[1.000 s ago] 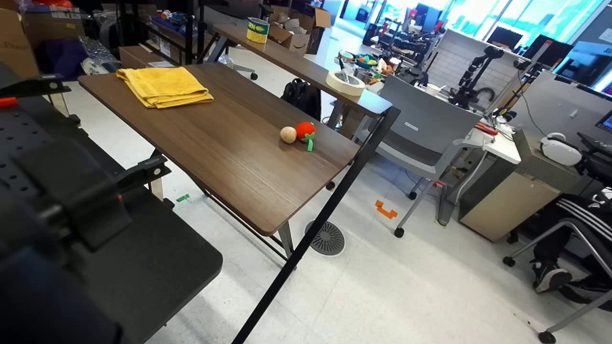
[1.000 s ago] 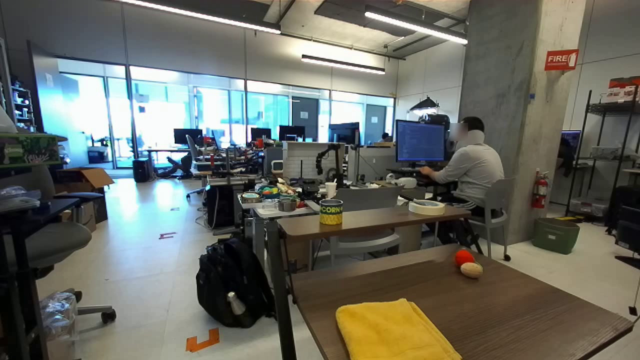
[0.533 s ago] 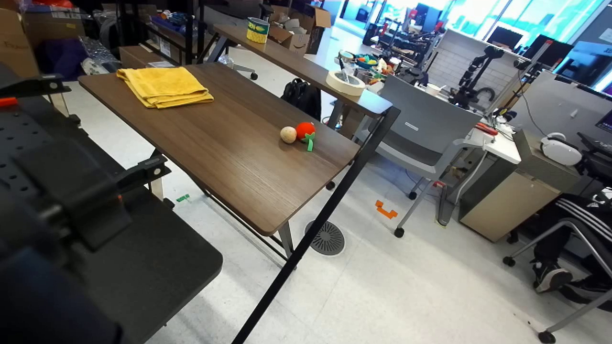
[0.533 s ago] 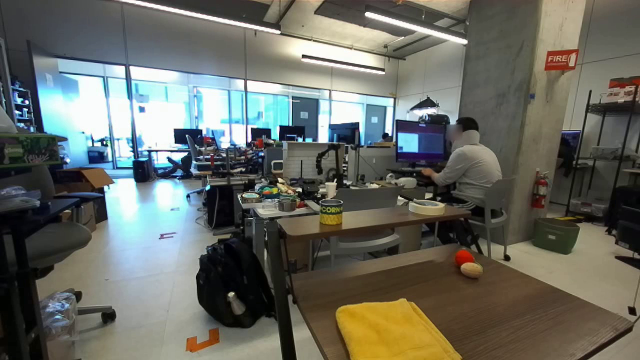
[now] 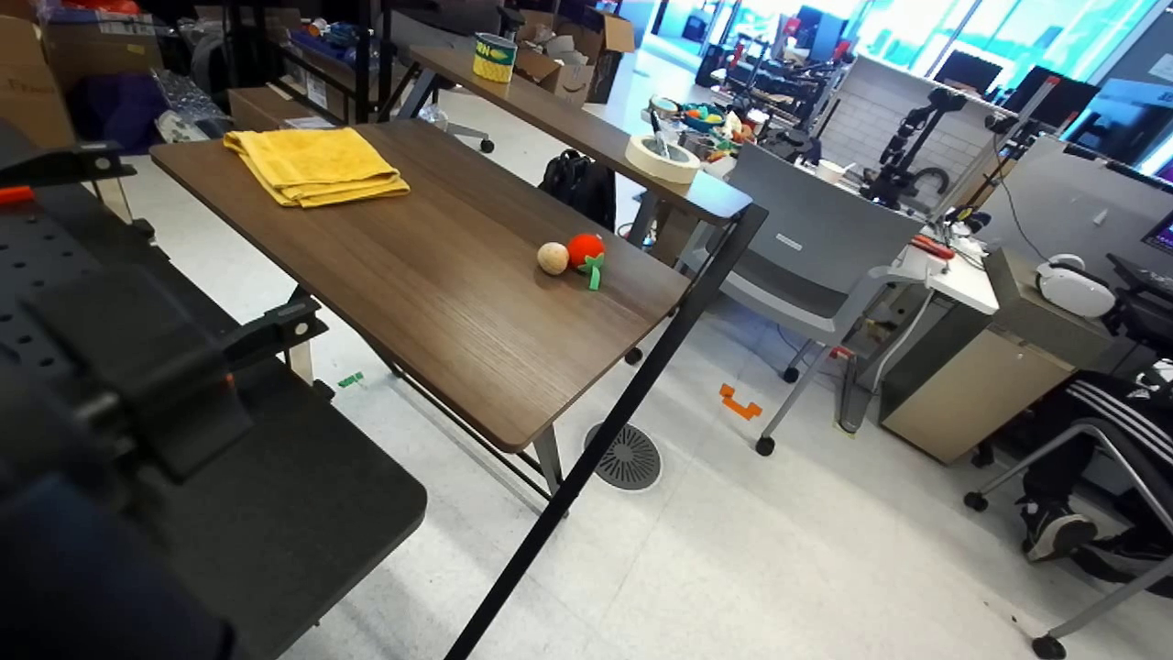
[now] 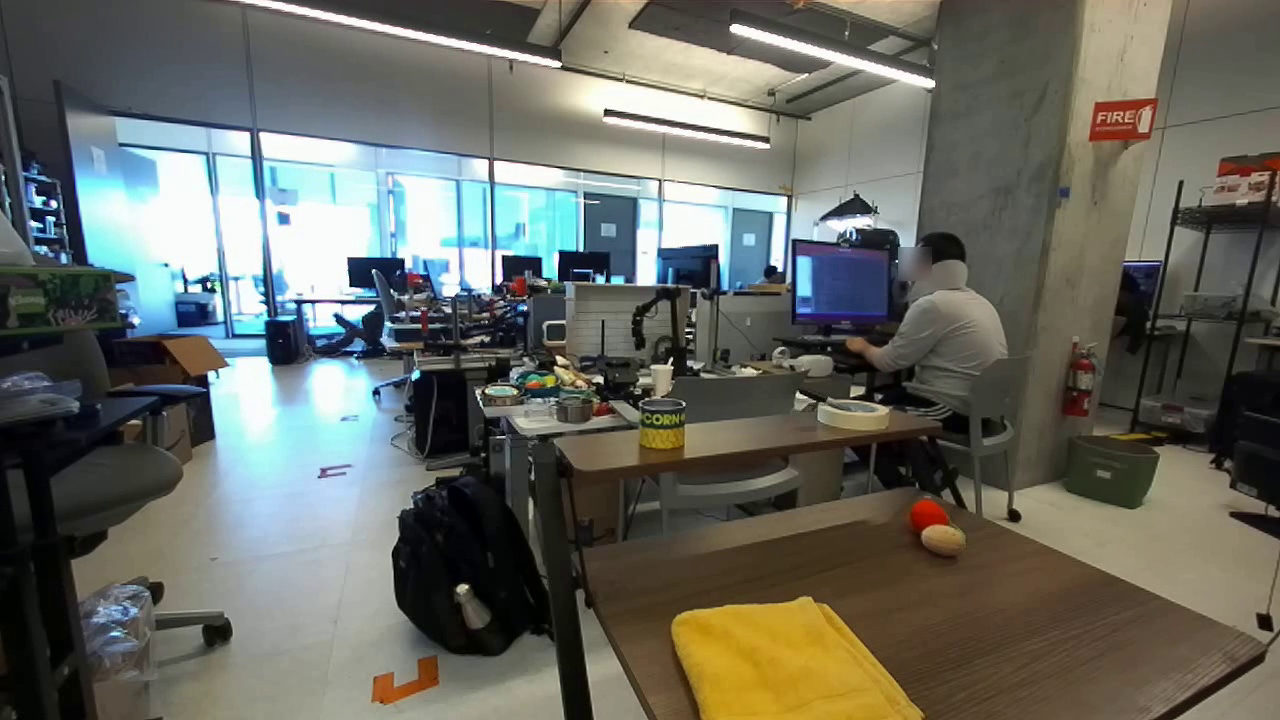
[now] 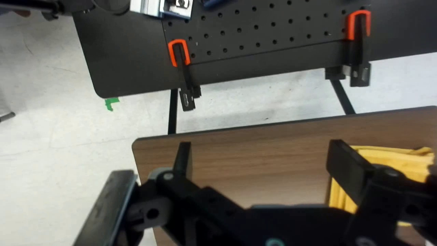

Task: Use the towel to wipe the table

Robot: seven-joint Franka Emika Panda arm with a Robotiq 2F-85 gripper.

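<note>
The towel is a mustard-yellow folded cloth. It lies flat near one end of the brown wood-grain table. In an exterior view the towel is partly cut off by the lower edge, on the near part of the table. In the wrist view my gripper is open, with nothing between its fingers, above the table. The towel shows at the right, partly hidden behind the right finger. The gripper does not show in the exterior views.
A tan ball and a red tomato-like toy sit on the table. A raised shelf along the far side holds a corn can and a tape roll. The black robot bench has clamps at its edge; a floor gap separates it.
The towel, the table and the things on it have not moved. Only the seated person in the background shifts slightly.
</note>
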